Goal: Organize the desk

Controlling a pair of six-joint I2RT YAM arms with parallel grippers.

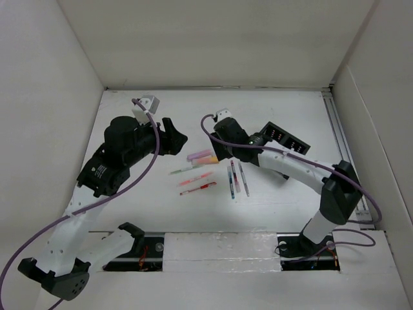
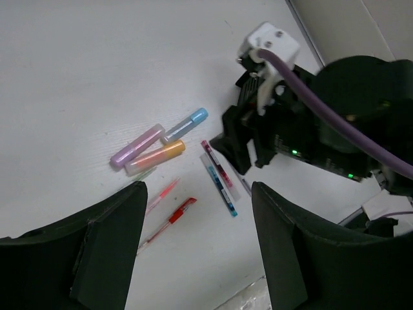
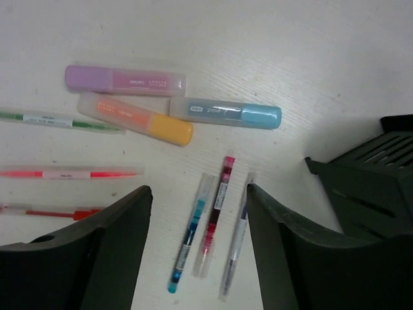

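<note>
Table (image 1: 271,110) spreads white under both your arms. Nearest you lie the pens (image 1: 197,188), with the highlighters (image 1: 201,155) just beyond. Your left claw (image 2: 197,194) and right claw (image 3: 199,194) hang open and empty above them. Farthest back sits the black box (image 1: 287,139).

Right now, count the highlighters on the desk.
3, above the thin pens in the right wrist view: purple highlighter uppermost, orange highlighter just below it, blue highlighter to their right. None seems hidden.

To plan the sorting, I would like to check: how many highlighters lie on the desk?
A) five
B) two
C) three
C: a purple highlighter, an orange highlighter and a blue highlighter lie on the desk.
</note>
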